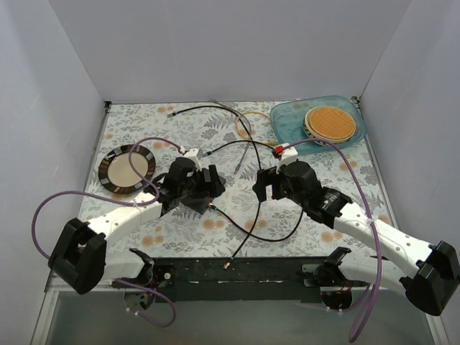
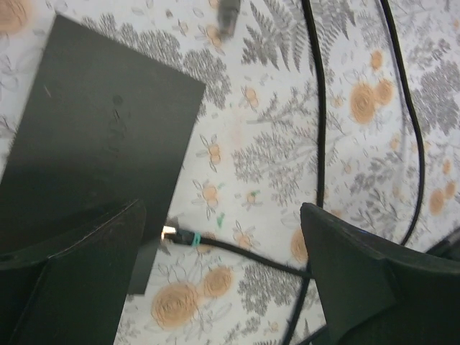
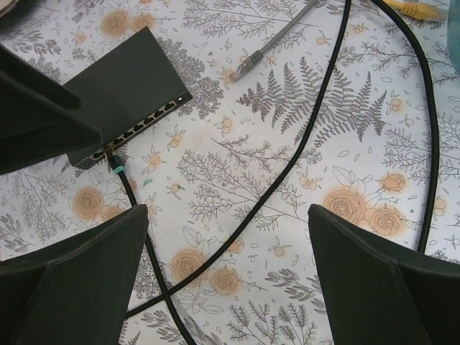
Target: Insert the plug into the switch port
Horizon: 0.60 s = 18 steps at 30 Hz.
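Note:
The flat black switch box (image 3: 122,90) lies on the floral cloth, its row of ports (image 3: 144,126) along the near long edge. The plug (image 3: 111,154), metal-tipped with a teal band on a black cable, has its tip against the port at the left end of that row; I cannot tell how deep it sits. In the left wrist view the plug (image 2: 169,232) meets the edge of the box (image 2: 100,136). My left gripper (image 2: 223,277) hovers open just over the plug, touching nothing. My right gripper (image 3: 226,273) is open, off to the right over the cables.
Several loose black cables (image 3: 309,136) cross the cloth. A grey cable's plug (image 3: 248,61) and a yellow one (image 3: 413,8) lie farther back. A dark round plate (image 1: 127,169) sits at left. A blue tray (image 1: 287,126) holding a woven disc (image 1: 329,123) stands at back right.

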Available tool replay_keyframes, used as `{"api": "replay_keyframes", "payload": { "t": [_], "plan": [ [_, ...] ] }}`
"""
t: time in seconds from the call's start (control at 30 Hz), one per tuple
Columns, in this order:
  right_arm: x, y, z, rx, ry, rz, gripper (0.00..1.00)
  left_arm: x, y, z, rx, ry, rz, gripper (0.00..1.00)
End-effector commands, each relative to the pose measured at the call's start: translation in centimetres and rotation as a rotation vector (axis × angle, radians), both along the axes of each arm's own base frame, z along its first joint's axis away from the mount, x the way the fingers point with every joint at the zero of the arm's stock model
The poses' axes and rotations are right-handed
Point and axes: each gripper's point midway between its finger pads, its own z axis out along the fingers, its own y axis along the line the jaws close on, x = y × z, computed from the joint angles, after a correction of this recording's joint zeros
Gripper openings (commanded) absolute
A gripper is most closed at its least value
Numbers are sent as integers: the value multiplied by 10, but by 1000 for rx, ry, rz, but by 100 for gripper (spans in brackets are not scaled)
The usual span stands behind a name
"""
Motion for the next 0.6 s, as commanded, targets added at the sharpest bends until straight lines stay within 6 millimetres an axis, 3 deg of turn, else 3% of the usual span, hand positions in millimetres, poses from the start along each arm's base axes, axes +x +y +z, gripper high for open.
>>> {"api": "replay_keyframes", "payload": {
  "t": [0.0,0.03,0.07,0.13,0.17,0.23,0.27,0.33,0.37,0.4,0.43,0.5,0.57],
  "plan": [
    [4,-1,19,33,-24,-21,98,59,-11,29,55,-156,63,90],
    [3,-4,22,47,-30,-31,98,66,-14,28,66,-164,63,90],
    [3,-6,22,52,-36,-40,98,75,-18,11,103,-137,56,90],
    [1,-9,26,75,-40,-48,98,98,-26,19,131,-161,69,90],
    [-2,-11,24,67,-30,-51,98,104,-29,-2,166,-122,68,90],
    [-4,-16,26,77,-34,-65,98,122,-41,3,162,-150,57,90],
    [-6,-18,24,79,-33,-66,98,128,-44,-11,182,-127,55,87],
    [-8,-21,27,87,-31,-69,98,143,-55,-7,172,-146,48,79],
    [-10,-21,27,86,-27,-69,98,147,-61,-8,168,-147,34,76],
    [-12,-24,24,74,-16,-73,98,150,-65,-25,185,-119,18,74],
    [-13,-28,25,76,-22,-83,98,160,-72,-16,172,-142,13,72],
    [-14,-31,25,76,-23,-91,98,165,-75,-33,197,-118,10,71],
    [-16,-35,28,77,-32,-102,98,172,-79,-34,204,-125,10,70]
  ]
}}
